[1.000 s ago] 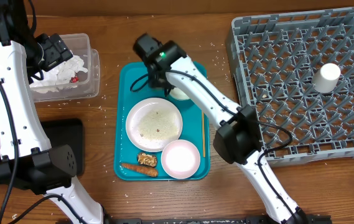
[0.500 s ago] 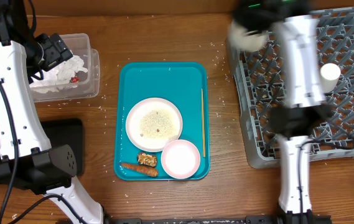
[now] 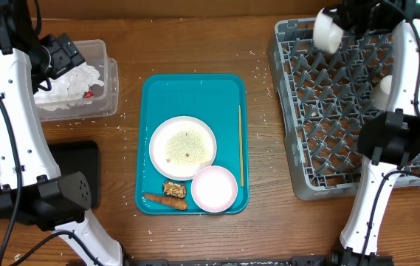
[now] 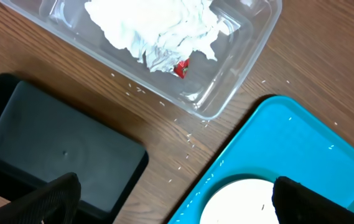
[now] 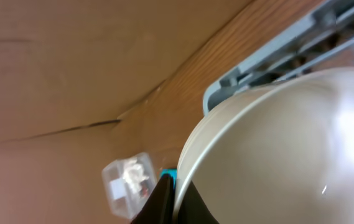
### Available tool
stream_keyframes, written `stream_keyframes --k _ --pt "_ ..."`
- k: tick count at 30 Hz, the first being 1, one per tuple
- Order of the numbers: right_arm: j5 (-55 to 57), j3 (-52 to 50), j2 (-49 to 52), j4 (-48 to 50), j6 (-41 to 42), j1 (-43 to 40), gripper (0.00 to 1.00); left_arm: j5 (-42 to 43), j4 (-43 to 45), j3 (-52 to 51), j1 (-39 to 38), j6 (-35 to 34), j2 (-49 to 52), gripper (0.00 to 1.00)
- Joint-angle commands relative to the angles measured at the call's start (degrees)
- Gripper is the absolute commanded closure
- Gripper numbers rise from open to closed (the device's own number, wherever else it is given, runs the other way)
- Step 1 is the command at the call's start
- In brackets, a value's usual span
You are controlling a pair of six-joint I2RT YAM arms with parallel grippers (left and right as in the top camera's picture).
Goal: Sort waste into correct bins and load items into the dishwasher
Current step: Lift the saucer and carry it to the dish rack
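Observation:
My right gripper [image 3: 340, 22] is shut on the rim of a small white bowl [image 3: 327, 31], held above the far left corner of the grey dishwasher rack [image 3: 328, 140]. In the right wrist view the bowl [image 5: 288, 143] fills the lower right of the frame, its rim pinched between the fingers [image 5: 164, 199]. A whitish cup [image 3: 381, 90] stands in the rack, half hidden by the arm. My left gripper [image 3: 60, 58] hangs open over the clear tub [image 4: 251, 43], which holds tissue [image 4: 155, 25] and a red wrapper [image 4: 181, 67]. A plate [image 3: 183, 148] with rice, a bowl [image 3: 214, 188], a carrot piece [image 3: 164, 200] and a brown chunk [image 3: 174, 189] lie on the teal tray [image 3: 195, 92].
The black tray [image 4: 52, 143] sits on the table left of the teal tray, partly under my left arm. A thin stick [image 3: 241, 155] lies along the teal tray's right side. Rice grains are scattered on the wood between the tub and the teal tray.
My right arm swung from the teal tray's far end to above the rack's far left corner, carrying the small white bowl. The left arm stayed put.

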Motion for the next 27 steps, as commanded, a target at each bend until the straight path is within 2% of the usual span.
stream_keyframes --k 1,16,27 --pt "-5.8 -3.9 -0.6 0.9 1.1 0.2 0.96 -0.5 0.2 0.1 0.2 0.9 -0.4 0.0" --pt "-1.3 -7.0 -0.6 -0.7 1.0 -3.4 0.96 -0.5 -0.2 0.1 0.2 0.9 -0.4 0.0" --pt "-0.7 -6.0 -0.6 -2.2 1.0 -7.4 0.89 -0.5 -0.4 0.1 0.3 0.9 -0.4 0.0"
